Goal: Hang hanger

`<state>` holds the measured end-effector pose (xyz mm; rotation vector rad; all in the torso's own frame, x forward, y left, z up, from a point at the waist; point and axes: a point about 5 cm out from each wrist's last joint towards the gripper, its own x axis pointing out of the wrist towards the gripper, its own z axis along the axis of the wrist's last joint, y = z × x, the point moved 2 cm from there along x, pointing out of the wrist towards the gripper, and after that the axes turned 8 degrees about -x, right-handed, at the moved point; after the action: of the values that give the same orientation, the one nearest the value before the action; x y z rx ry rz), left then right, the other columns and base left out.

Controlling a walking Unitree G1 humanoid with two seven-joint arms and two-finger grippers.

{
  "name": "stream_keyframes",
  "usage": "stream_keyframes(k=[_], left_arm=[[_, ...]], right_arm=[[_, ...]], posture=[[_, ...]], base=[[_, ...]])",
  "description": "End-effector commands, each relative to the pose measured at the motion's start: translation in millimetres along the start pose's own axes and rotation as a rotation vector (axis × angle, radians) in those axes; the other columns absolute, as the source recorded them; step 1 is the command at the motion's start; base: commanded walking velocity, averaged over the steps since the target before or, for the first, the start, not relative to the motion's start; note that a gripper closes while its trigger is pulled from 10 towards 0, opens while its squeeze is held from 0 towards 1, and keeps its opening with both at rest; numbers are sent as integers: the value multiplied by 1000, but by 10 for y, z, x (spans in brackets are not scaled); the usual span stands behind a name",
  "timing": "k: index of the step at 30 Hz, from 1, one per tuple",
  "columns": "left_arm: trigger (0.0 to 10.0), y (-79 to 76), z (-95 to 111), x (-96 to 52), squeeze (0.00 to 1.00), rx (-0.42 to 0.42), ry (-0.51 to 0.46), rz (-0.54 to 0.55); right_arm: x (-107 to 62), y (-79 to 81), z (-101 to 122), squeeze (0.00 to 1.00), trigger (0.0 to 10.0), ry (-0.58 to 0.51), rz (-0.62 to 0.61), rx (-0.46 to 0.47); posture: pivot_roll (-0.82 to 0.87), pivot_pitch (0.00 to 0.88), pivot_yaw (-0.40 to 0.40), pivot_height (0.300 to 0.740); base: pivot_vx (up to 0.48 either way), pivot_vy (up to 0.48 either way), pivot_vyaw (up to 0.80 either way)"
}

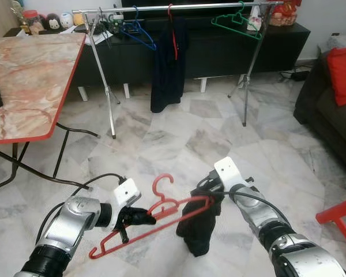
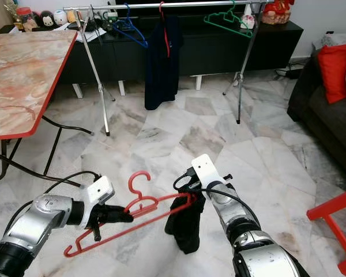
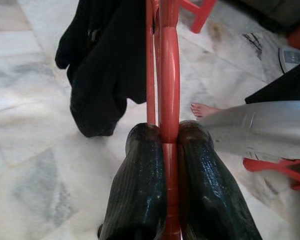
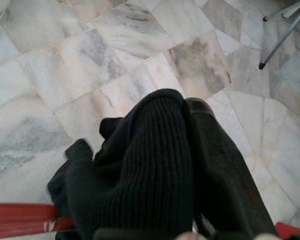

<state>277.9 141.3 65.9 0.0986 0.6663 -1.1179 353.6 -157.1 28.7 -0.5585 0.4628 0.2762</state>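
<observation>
I see a marble floor ahead, with a tabletop on my left and a dark sofa at the floor's right edge. Along the floor's far edge stands the rack, a silver rail on splayed legs, in front of a long black cabinet. A dark garment hangs on the rail near its middle, with a blue hanger to its left and a green hanger to its right.

Down near me, both arms are up over the floor's near edge. The red hanger lies tilted between them, hook pointing up and away. My left claw is clamped tight on it just below the hook; in the left wrist view its fingers are pressed against the red bar on both sides. A black cloth hangs down behind the hanger's right end. My right claw sits at that end, and in the right wrist view the cloth is bunched up around the one finger I can see, so I cannot tell how far it is open or whether it grips.

I judge the step to be dressing the hanger, with the hanging not yet begun. The rack is well apart from me, so next I must settle the cloth, walk to the rail, and lift the hook over a bare stretch between the hangers.
</observation>
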Motion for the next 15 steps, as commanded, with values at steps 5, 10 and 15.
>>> stream_keyframes(k=[5,10,15], left_arm=[[10000,-34,85,11,0,20,-27,-15],[10000,-52,167,28,0,28,-60,-20],[10000,-55,210,54,0,23,-86,-14]], right_arm=[[5,35,-1,0,10000,7,-7,26],[3,71,-28,0,10000,17,-1,35],[0,113,-55,0,10000,29,8,45]], posture=[[-55,3,-32,740],[-53,2,-33,740],[-52,1,-32,740]], base=[[0,0,0],[0,0,0],[0,0,0]])
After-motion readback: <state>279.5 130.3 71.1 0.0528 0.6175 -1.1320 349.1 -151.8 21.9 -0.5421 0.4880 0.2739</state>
